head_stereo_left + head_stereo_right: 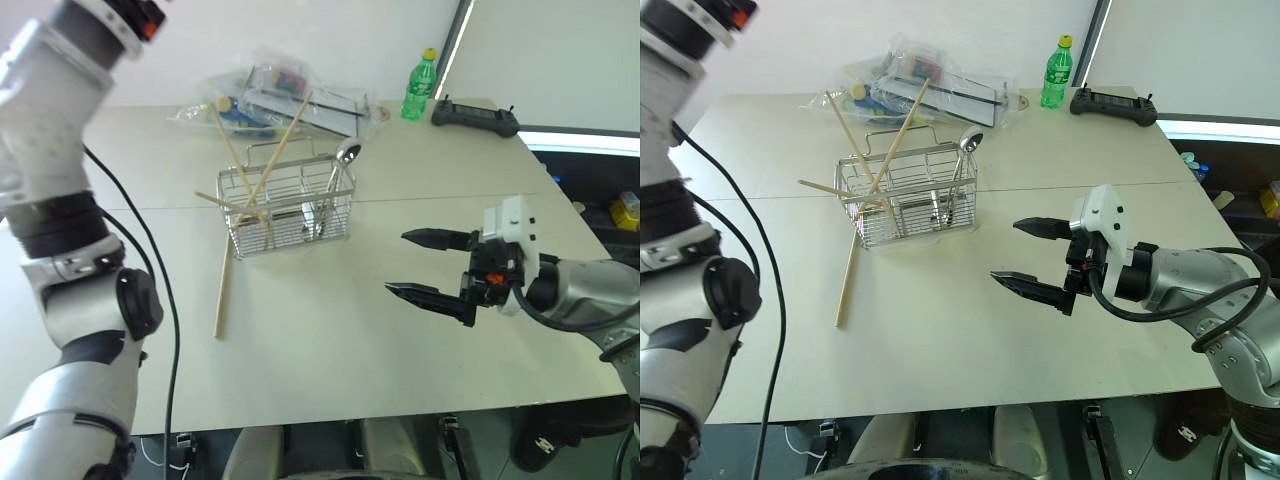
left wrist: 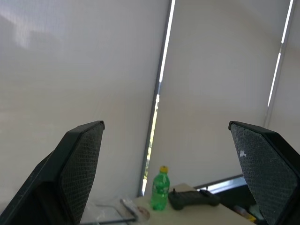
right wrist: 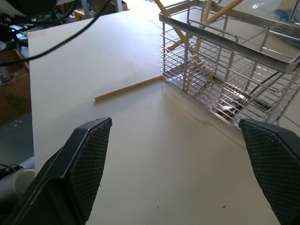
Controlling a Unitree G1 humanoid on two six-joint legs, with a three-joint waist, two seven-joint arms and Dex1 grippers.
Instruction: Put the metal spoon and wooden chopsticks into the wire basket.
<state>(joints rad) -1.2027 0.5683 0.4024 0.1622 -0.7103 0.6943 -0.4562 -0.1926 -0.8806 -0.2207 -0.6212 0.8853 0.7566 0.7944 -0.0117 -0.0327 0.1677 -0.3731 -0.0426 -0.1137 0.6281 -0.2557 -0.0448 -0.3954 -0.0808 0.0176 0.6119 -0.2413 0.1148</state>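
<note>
From my head cameras, the wire basket point(image 1: 288, 208) stands on the tabletop point(image 1: 330, 330) toward its far edge, the metal spoon point(image 1: 340, 172) upright at its right end and wooden chopsticks point(image 1: 262, 175) leaning in its left part; one chopstick point(image 1: 224, 285) lies outside on the table. My right gripper point(image 1: 425, 265) hovers released, nothing held.

Left wrist view: my left gripper point(image 2: 166, 173) is spread, empty.

Right wrist view: fingers point(image 3: 86, 166) apart, facing the basket.

Pale table point(image 1: 330, 330), white wall point(image 1: 330, 40), blinds point(image 2: 220, 84) leaking daylight through slits.
</note>
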